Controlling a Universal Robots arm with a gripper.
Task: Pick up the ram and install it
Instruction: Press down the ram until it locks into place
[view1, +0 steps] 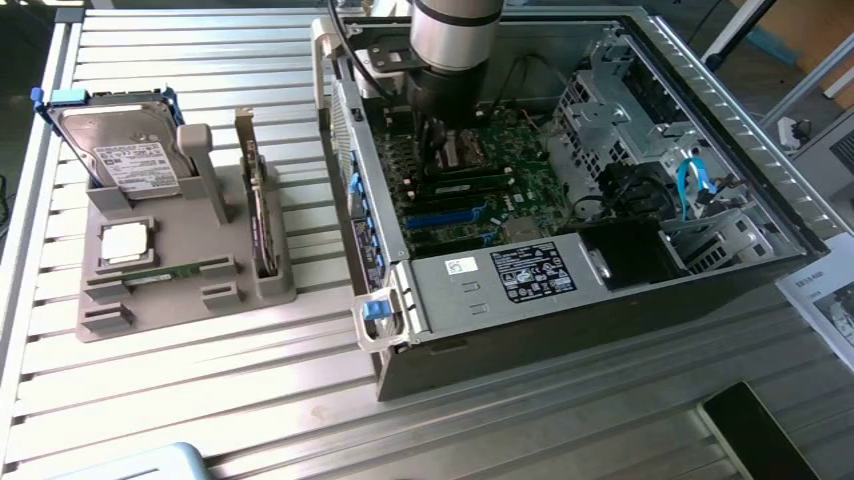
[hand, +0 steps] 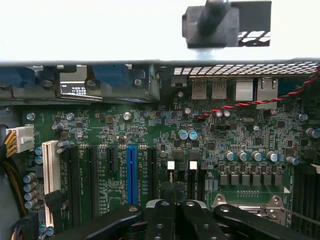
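The ram (view1: 171, 273), a thin green stick, stands on its long edge in the grey holder (view1: 147, 312) on the table at the exterior view's left. My gripper (view1: 438, 140) hangs far from it, inside the open computer case (view1: 467, 335), just above the motherboard (view1: 527, 180). In the wrist view the gripper (hand: 173, 192) is shut, its dark fingers pressed together with nothing visible between them. It hovers over two black slots with white latches (hand: 171, 165), beside a blue slot (hand: 131, 172) on the motherboard (hand: 150, 130).
The holder also carries a silver hard drive (view1: 127, 155), a square chip (view1: 124, 243) and an upright expansion card (view1: 254, 200). Drive cages and a blue cable (view1: 687, 185) fill the case's far side. Its walls rise around the arm.
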